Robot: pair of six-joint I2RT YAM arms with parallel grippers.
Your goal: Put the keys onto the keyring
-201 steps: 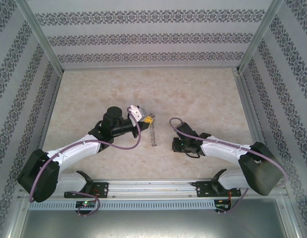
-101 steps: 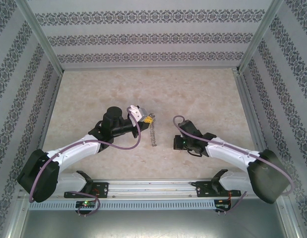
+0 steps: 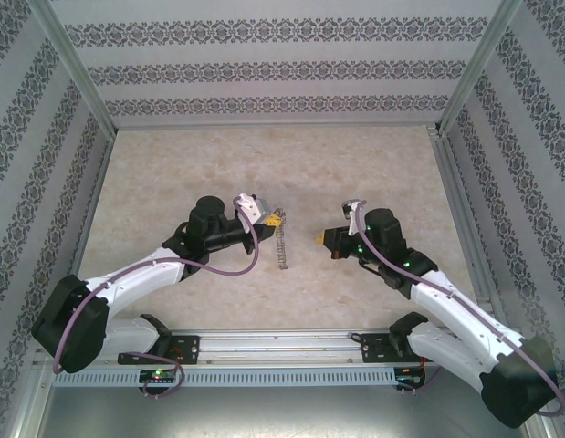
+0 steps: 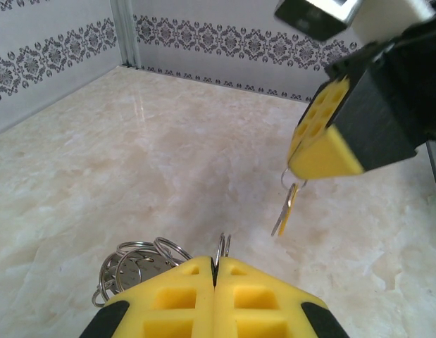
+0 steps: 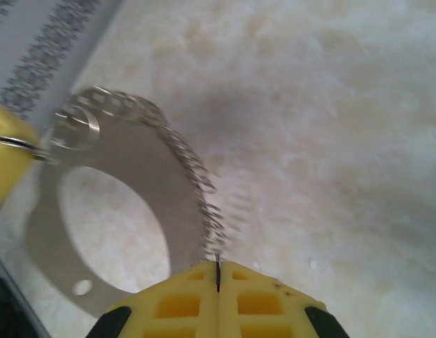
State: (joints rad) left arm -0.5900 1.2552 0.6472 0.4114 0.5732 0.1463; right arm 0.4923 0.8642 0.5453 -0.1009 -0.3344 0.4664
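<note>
Out from the bases, the left gripper [image 4: 215,264] is clenched on a small ring on the rim of the keyring [image 5: 151,176], holding it on edge over the table [image 3: 264,155], its rim hung with small rings [image 4: 133,262]. Beside it, the right gripper [image 3: 322,237] pinches a small ring with two keys, which dangle near the hoop without touching it. Both pieces are in hand, but the keys are not yet threaded on, and that looks like the main work left. Beyond them bare marbled surface runs to the back wall [image 3: 264,82], and the side walls stand well apart, leaving ample room to move
</note>
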